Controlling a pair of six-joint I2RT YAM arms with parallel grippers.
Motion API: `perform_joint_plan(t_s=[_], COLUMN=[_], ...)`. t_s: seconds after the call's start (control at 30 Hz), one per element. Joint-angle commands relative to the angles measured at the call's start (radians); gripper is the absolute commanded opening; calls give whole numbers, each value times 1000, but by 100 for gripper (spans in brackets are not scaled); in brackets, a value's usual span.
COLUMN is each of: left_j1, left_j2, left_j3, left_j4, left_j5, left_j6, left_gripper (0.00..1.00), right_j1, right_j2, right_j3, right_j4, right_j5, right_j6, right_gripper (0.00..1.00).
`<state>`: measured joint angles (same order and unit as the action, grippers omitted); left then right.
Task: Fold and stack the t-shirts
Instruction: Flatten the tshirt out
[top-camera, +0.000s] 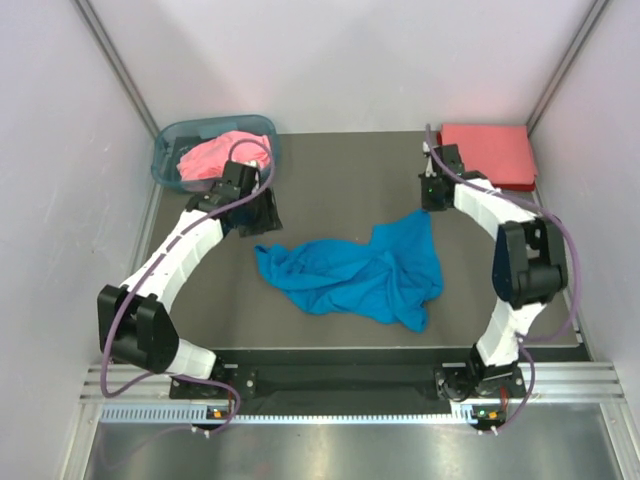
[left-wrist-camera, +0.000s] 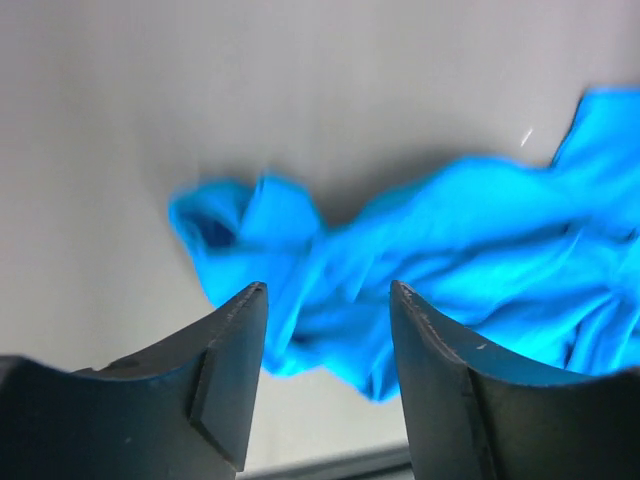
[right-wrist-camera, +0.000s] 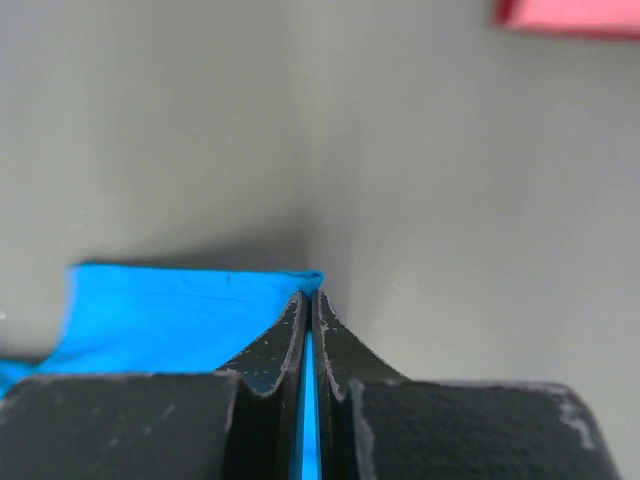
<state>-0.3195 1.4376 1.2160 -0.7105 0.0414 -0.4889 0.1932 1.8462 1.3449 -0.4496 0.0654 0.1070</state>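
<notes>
The right gripper (right-wrist-camera: 311, 297) is pinched tight on a corner of the crumpled bright blue cloth t-shirt (top-camera: 355, 272) lying mid-way across the dark table (top-camera: 340, 170), probably to draw it flat, while the left gripper (left-wrist-camera: 328, 290) hangs spread wide (holding nothing) above its other end.

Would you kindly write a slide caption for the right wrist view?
Right gripper shut on a corner of the blue t-shirt; coral-red t-shirt at the frame's top.
</notes>
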Motion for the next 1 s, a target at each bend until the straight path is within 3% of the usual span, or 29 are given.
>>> perform_joint_plan(t_s=[0.0, 0.1, 0.23, 0.37, 0.6, 0.73, 0.97], left_j1=[7, 7, 5, -24, -209, -326, -398], left_j2=[18, 53, 64, 58, 21, 63, 171], left_j3=[71, 112, 149, 140, 82, 126, 171], left_j4=[-11, -6, -9, 3, 58, 26, 10], left_j5=[-86, -37, 153, 250, 138, 57, -3], left_j6=[73, 127, 214, 286, 436, 548, 693], left_gripper=[58, 59, 61, 62, 62, 61, 60], right_j1=[-14, -46, -109, -127, -127, -127, -129], right_j2=[-165, -226, -355, -436, -489, -504, -512], right_j3=[24, -26, -78, -95, -122, -127, -135], right_j4=[-52, -101, -135, -139, -127, -126, -116], right_j5=[83, 117, 152, 62, -19, -33, -45], right_j6=[13, 33, 71, 88, 103, 105, 109], right_gripper=[0, 0, 0, 0, 0, 0, 0])
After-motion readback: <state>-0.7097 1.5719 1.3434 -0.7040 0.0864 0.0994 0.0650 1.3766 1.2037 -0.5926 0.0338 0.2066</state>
